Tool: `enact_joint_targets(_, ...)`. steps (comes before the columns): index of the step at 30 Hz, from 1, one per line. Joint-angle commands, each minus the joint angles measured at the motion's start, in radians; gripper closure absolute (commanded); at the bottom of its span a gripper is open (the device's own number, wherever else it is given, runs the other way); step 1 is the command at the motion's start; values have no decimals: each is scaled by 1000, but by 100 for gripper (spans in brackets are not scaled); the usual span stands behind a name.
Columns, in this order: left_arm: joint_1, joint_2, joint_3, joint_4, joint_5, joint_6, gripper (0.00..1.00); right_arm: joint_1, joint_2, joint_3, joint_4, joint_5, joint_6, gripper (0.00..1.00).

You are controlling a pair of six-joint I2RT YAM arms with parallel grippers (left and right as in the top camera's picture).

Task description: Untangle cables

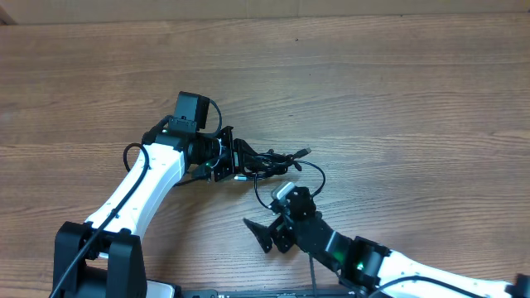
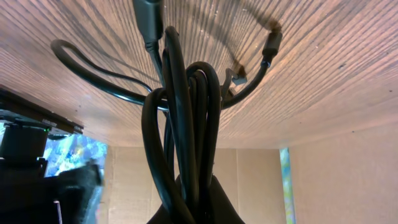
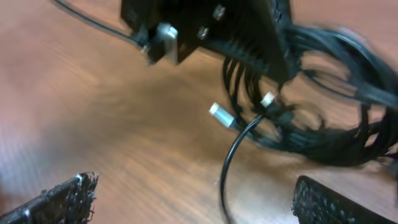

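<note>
Showing: wood-grain table (image 1: pixel 397 83) | tangled cables (image 1: pixel 265 159) | beige wall (image 2: pixel 249 180) beyond

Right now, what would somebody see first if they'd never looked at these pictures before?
First, the messy knot of black cables in the middle of the wooden table, with one silver plug poking out on the left. The left gripper is pinched shut on that knot. Just below, the right gripper gapes wide open, holding nothing.
</note>
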State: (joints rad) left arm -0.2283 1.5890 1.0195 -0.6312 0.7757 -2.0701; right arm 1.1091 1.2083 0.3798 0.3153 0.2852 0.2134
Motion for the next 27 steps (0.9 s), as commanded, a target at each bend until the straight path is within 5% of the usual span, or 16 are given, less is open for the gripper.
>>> enact_joint_targets(1,-1,-7,8,1,37,-14,96,8,87,21,75,107,-63,0)
enact_joint_targets(14,-1,-7,8,0,65,-13,96,34,388,158,103,168,-145,16)
enact_joint_targets(21,-1,-7,8,-1,116,25,95,16,457,165,175,167,-219,32)
enact_joint_targets(27,-1,-7,8,-51,113,32,96,-10,461,166,182,167,-214,74)
